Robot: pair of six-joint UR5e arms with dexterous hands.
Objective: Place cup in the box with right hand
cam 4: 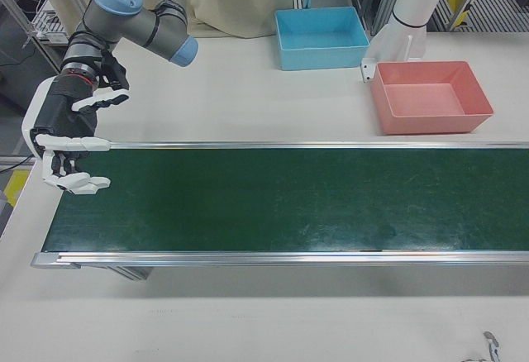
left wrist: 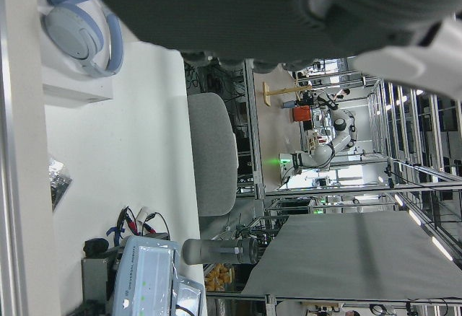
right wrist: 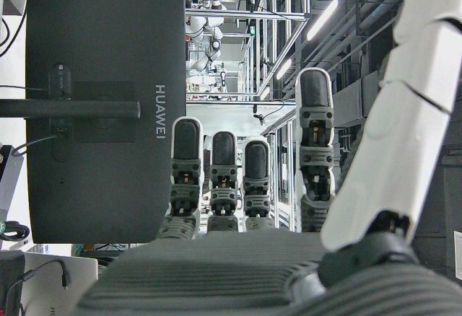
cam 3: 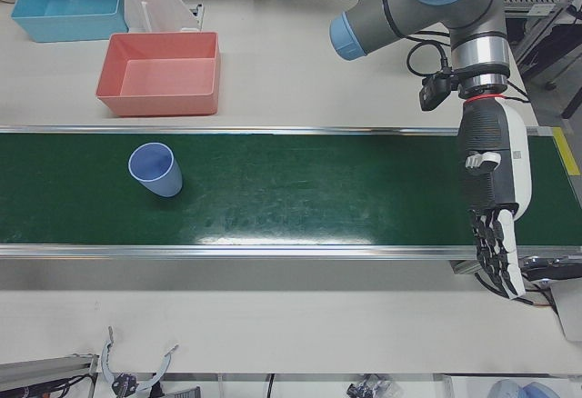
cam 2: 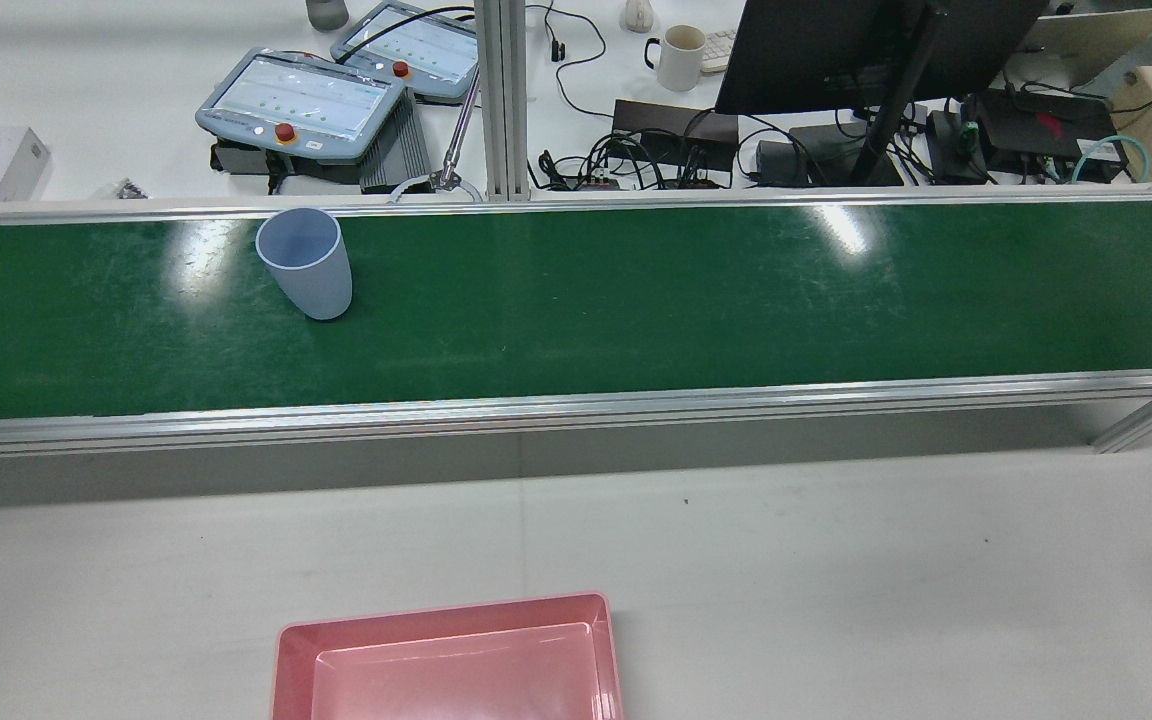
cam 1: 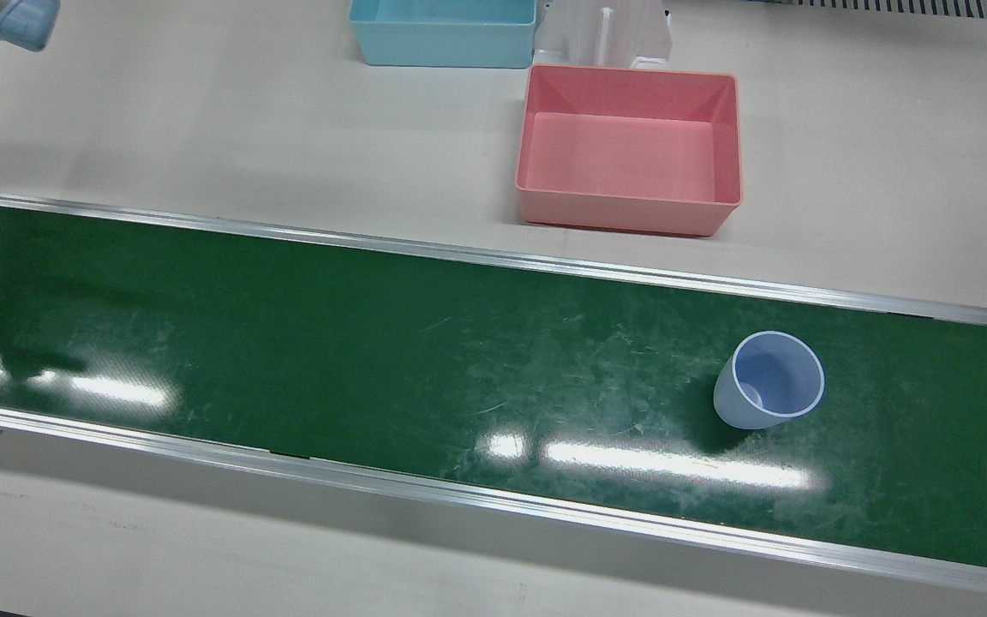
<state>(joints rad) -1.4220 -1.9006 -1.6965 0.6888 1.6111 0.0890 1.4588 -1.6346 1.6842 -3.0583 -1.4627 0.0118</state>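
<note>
The right hand [cam 4: 70,143] hangs at the far end of the green conveyor belt [cam 4: 289,201] on the robot's right side, its fingers [cam 4: 78,184] spread apart and holding nothing; the right hand view shows those fingers [right wrist: 216,179] straight and separated in front of a dark monitor [right wrist: 94,107]. The cup [cam 1: 769,380], pale blue and upright with its mouth open to the top, stands on the belt well apart from this hand, far along toward the robot's left half. The pink box [cam 4: 430,96] sits on the white table [cam 1: 202,128] behind the belt, on the robot's side, also well apart from the right hand and nearer to the cup than to it; nothing lies inside it. A blue box [cam 4: 321,38] stands just beyond the pink one, closer to the right hand's side of the table. The left hand [cam 3: 491,203] hangs at the opposite end of the belt, fingers [cam 3: 496,257] extended downward and apart, empty, with the cup between it and the right hand but clear of both.
</note>
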